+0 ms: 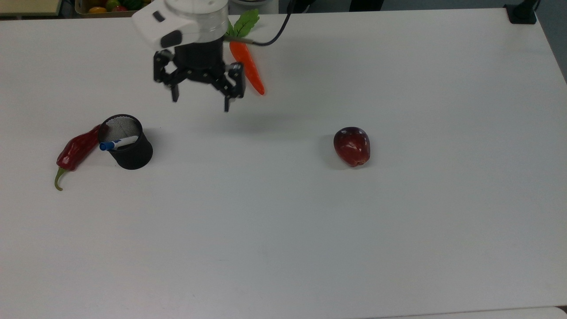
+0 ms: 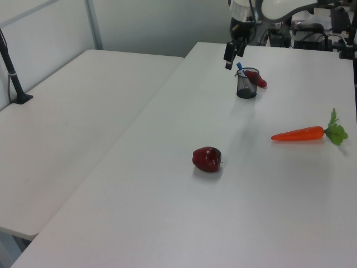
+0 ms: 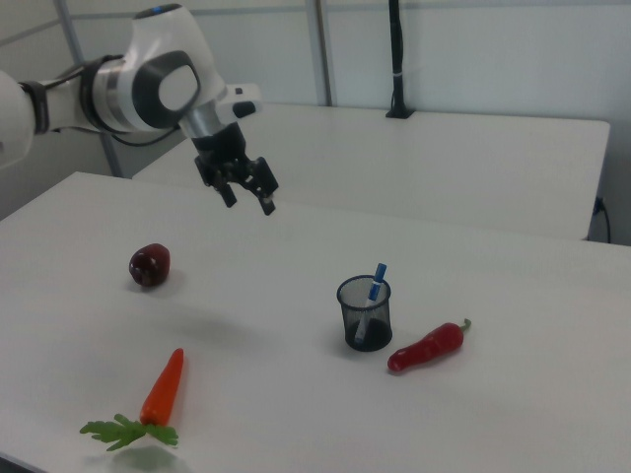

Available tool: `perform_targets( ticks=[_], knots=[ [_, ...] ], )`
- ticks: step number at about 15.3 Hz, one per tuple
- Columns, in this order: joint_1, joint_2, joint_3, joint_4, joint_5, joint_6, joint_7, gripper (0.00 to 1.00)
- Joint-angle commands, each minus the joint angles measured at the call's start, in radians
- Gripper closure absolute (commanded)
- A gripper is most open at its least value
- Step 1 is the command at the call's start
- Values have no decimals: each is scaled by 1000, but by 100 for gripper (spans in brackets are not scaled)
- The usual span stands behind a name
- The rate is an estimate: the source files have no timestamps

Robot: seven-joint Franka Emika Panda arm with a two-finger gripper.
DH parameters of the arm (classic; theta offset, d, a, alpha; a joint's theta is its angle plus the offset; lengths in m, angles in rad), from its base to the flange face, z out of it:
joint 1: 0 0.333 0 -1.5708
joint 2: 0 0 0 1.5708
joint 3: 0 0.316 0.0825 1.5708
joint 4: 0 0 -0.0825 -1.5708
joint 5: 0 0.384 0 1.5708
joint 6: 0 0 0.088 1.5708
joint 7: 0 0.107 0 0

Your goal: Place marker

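The marker [image 1: 117, 143] stands tilted inside a black mesh cup [image 1: 127, 144], blue cap up and leaning over the rim toward the top view's left; no brand, label or writing can be read on it or on any other item. The end effector [image 1: 200, 101] hangs above the tabletop [image 1: 310, 230] with its fingers spread wide, holding nothing and touching nothing, well apart from the cup and in front of a carrot [image 1: 248, 66] in the top view. A red chili pepper [image 1: 76, 150] lies close beside the cup on the top view's left, and a dark red apple [image 1: 352, 146] sits well apart on the top view's right.
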Motion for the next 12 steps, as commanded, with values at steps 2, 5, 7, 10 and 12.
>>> perform_targets(
  ticks=[2, 5, 7, 10, 12],
  knots=[
    [73, -99, -11, -11, 7, -222, -5, 0],
    [72, -173, -25, -15, 106, -308, -19, 0],
    [72, -198, -25, -14, 112, -369, -50, 0],
    [67, -216, -25, -12, 112, -411, -56, 0],
    [64, -210, -25, -8, 111, -407, -57, 0]
  ],
)
